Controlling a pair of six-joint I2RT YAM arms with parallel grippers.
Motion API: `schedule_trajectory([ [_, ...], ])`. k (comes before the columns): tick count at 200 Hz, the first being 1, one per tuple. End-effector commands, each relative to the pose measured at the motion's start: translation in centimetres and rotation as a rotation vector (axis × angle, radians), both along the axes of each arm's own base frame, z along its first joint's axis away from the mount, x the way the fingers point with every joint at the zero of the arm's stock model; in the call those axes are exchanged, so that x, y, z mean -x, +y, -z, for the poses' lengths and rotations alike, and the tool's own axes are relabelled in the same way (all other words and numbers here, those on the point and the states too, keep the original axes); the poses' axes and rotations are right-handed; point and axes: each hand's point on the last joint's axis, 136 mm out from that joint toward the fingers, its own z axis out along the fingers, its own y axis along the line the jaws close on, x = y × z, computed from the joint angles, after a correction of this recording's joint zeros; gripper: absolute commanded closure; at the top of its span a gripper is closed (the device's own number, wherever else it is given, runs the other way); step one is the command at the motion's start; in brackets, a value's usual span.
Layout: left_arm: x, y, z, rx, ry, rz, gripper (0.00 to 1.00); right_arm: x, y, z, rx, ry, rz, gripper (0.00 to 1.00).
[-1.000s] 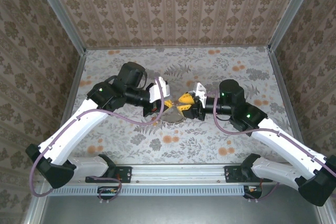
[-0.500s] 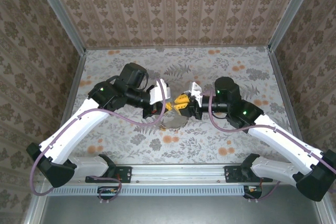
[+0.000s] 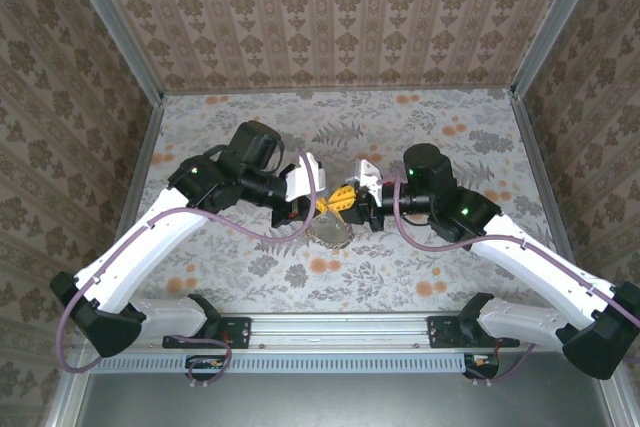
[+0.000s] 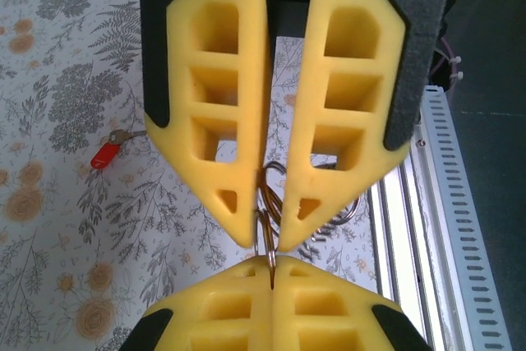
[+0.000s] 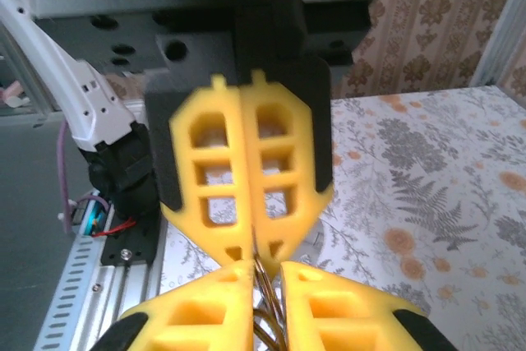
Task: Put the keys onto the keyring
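Observation:
The keyring (image 3: 330,231) hangs in mid-air between my two grippers over the middle of the table. My left gripper (image 4: 271,265) is shut on the keyring (image 4: 268,203), pinching the top of its wire. My right gripper (image 5: 265,267) meets it tip to tip. Its yellow fingers (image 5: 329,285) straddle the keyring (image 5: 268,287), and a narrow gap still shows on one side. In the top view my left gripper (image 3: 322,204) and my right gripper (image 3: 346,199) touch noses. One red-headed key (image 4: 107,154) lies flat on the floral cloth, apart from both grippers.
A metal rail (image 3: 340,332) runs along the near table edge, well in front of the grippers (image 4: 427,228). Patterned walls enclose the table (image 3: 430,137) at the back and both sides. Purple-grey cables loop along each arm.
My right gripper has moved left up to my left gripper, and its jaws have narrowed around the keyring. My left arm has barely moved and stays shut.

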Motion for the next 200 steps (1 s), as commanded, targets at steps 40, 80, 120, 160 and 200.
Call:
schedule_trajectory([
  [40, 1.2, -0.2, -3.1, 0.110, -0.044, 0.069, 1.00, 0.9, 0.2, 0.6, 0.049, 0.015, -0.042, 0.87],
  [80, 1.2, -0.1, -3.1, 0.116, -0.039, 0.075, 1.00, 1.1, -0.2, 0.6, 0.060, 0.007, -0.031, 0.79],
  [120, 1.2, 0.1, -2.4, 0.084, -0.029, 0.075, 1.00, 1.1, -1.0, -0.6, 0.045, -0.024, 0.006, 0.78],
  [160, 1.3, 0.2, -1.8, 0.069, -0.024, 0.079, 1.00, 0.6, -0.9, -0.9, 0.071, -0.012, 0.016, 0.79],
  [200, 1.6, 0.4, -2.1, 0.077, -0.035, 0.081, 1.00, 0.6, -0.5, -0.5, 0.087, 0.005, -0.001, 0.75],
])
